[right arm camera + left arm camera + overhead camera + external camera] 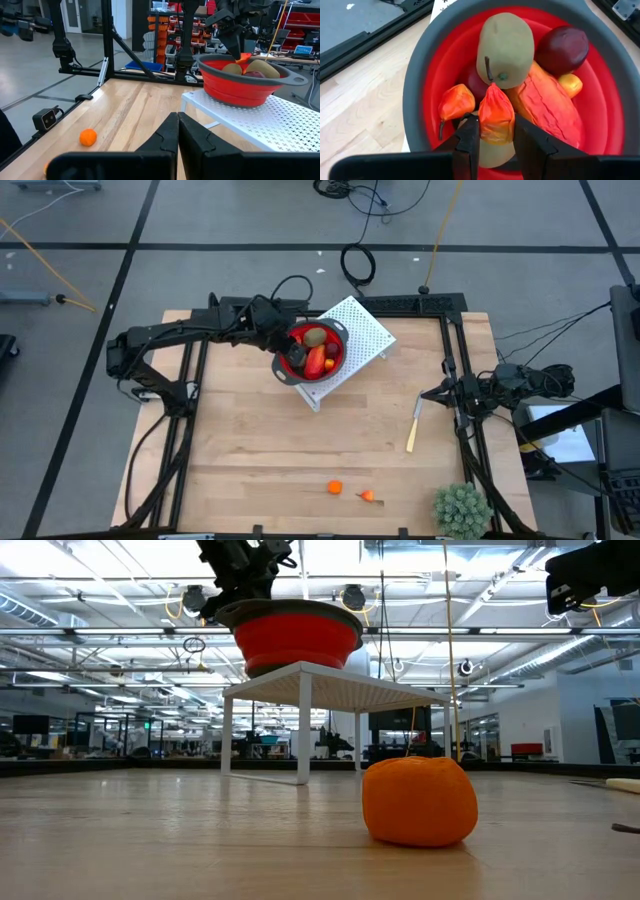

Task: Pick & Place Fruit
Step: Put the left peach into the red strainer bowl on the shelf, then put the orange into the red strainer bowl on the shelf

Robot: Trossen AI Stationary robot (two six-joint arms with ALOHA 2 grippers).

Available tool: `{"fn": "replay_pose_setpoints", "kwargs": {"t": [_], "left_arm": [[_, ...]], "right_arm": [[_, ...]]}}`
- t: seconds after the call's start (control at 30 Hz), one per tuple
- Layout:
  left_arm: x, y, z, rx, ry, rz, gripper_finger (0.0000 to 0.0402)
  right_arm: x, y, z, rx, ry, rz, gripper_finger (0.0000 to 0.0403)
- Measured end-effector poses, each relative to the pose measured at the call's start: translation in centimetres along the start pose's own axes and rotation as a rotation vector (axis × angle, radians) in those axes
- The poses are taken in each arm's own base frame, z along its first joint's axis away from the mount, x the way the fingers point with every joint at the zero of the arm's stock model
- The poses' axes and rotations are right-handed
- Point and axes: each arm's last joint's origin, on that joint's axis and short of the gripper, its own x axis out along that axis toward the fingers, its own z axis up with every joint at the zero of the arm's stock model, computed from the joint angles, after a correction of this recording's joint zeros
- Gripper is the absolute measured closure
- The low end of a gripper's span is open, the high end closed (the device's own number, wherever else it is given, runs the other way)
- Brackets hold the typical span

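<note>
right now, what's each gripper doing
left gripper: closed on a small orange fruit over the red bowl.
right gripper: shut, empty, waiting at the table's right edge.

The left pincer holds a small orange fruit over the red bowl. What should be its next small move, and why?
Probably open the left pincer and drop the small orange fruit: it hangs between the fingers directly over the red bowl, just above the fruit already inside.

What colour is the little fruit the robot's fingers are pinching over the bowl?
Orange-red. The left gripper holds the small fruit above the red bowl; left wrist view shows it best.
</note>
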Motion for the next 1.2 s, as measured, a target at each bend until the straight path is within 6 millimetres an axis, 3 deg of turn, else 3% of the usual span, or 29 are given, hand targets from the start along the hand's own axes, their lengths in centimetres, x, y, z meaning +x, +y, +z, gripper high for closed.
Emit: {"fn": "replay_pose_setpoints", "kwargs": {"t": [0.2,0.6,0.9,1.07,1.2], "left_arm": [[0.3,0.0,0.0,0.001,0.007,0.005,0.0295],[0.0,0.3,0.1,0.006,-0.001,0.005,0.0193],[-5.1,0.5,-0.3,-0.186,-0.074,-0.137,0.0176],[-7.7,-1.1,-1.8,-0.272,-0.079,-0.234,0.0176],[-8.7,-3.0,-3.4,-0.235,-0.083,-0.264,0.0176]], "right_arm": [[0.0,0.0,0.0,0.0,0.0,0.001,0.0403],[0.0,0.0,0.0,0.0,0.0,0.0,0.0403],[0.0,0.0,0.0,0.0,0.001,0.002,0.0403],[0.0,0.0,0.0,0.0,0.001,0.001,0.0403],[0.0,0.0,0.0,0.0,0.001,0.005,0.0403]]}}
